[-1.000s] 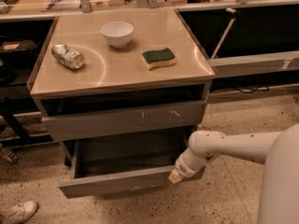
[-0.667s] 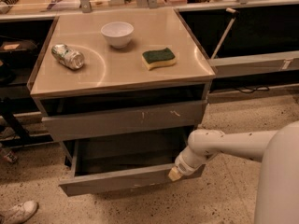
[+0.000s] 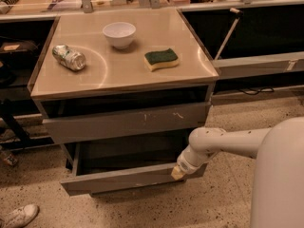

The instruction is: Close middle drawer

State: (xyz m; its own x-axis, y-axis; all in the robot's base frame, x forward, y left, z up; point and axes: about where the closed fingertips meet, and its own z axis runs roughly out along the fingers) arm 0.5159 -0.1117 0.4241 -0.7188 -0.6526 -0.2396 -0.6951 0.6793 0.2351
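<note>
One white robot arm [image 3: 223,144] reaches in from the right toward a grey cabinet, its claw [image 3: 178,172] set against the right end of the middle drawer [image 3: 123,178]. The drawer stands well out from the cabinet, low in the frame. Its plain, handleless front panel slants slightly, the left end lower in the view. Its grey floor and thin side walls show behind the panel. The claw's pale yellowish tip meets the top edge of that panel near the right corner, with the arm's wrist just above and to the right of it. Whether the claw is wide or narrow cannot be told from this angle.

Above the open drawer, a taller grey drawer front [image 3: 123,122] with pale scratch marks sits a little proud of the cabinet frame. On the counter [image 3: 118,77] rest a white bowl [image 3: 119,34] toward the back, a crushed can [image 3: 69,57] lying on its side at the left, and a green-and-yellow sponge [image 3: 162,59] at the right, all apart from one another. A white shoe [image 3: 19,216] shows on the speckled floor [image 3: 223,198] at lower left.
</note>
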